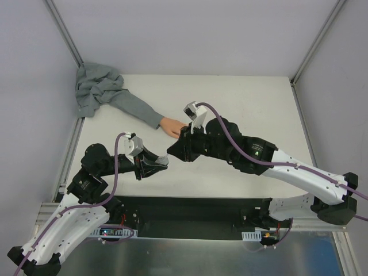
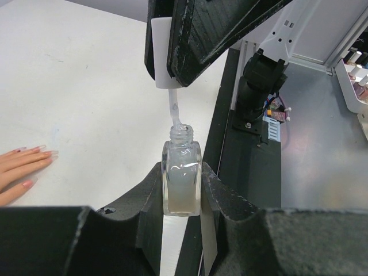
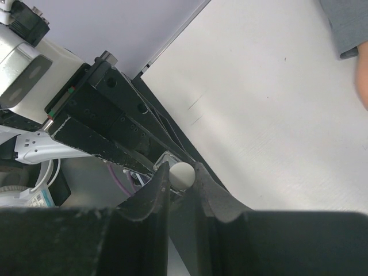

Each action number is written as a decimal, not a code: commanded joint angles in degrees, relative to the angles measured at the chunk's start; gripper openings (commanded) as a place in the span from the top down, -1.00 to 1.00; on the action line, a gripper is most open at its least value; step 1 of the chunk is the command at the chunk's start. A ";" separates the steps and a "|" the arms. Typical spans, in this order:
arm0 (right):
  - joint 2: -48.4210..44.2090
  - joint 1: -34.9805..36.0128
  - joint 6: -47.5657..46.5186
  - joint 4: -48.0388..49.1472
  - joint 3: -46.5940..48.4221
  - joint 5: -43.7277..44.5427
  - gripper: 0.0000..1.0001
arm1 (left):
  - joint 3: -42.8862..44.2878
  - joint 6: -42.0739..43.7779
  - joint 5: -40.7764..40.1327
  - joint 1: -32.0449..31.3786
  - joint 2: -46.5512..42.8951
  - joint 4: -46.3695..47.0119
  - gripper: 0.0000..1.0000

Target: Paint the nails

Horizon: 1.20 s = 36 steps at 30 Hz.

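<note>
Nearest, the left pincer (image 1: 161, 165) is clamped on a small clear bottle (image 2: 181, 178), which stands upright between its fingers (neck open, pale liquid inside). Directly above it, the right pincer (image 3: 181, 173) is closed on a white cap (image 2: 160, 54), and the cap's thin brush (image 2: 173, 109) reaches down to the bottle's mouth. Farther out on the white surface (image 2: 86, 80) the fake hand (image 1: 171, 127) lies palm down. The nails (image 2: 35, 150) at its fingertips show pinkish, apart from both brush and bottle. Its grey sleeve (image 1: 135, 108) runs back to a crumpled heap at the far left corner.
</note>
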 commanded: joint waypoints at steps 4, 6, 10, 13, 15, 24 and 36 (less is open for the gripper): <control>-2.40 -0.81 0.02 3.02 -0.03 -0.65 0.99 | 0.39 0.39 0.78 -0.33 0.42 2.72 1.00; -2.49 -0.90 0.20 3.28 -0.03 -1.09 0.99 | 0.22 0.57 0.61 -0.33 0.51 2.72 1.00; -2.49 -1.51 0.63 3.54 -0.03 -1.79 0.99 | 0.04 1.01 0.52 -0.33 0.68 2.81 1.00; -2.84 -1.60 0.90 3.98 -0.12 -2.50 0.99 | 0.04 1.27 0.52 -0.33 1.21 2.81 1.00; -3.11 -1.60 1.25 4.60 -0.21 -2.50 0.99 | -0.04 1.45 0.25 -0.33 1.65 2.81 1.00; -4.33 -2.22 1.95 4.95 -0.82 -3.47 0.99 | 0.04 1.98 -2.02 -0.33 1.30 2.81 1.00; -4.78 -17.06 8.72 9.95 -12.24 2.16 0.99 | 1.80 3.38 -23.11 -0.33 -1.96 2.81 1.00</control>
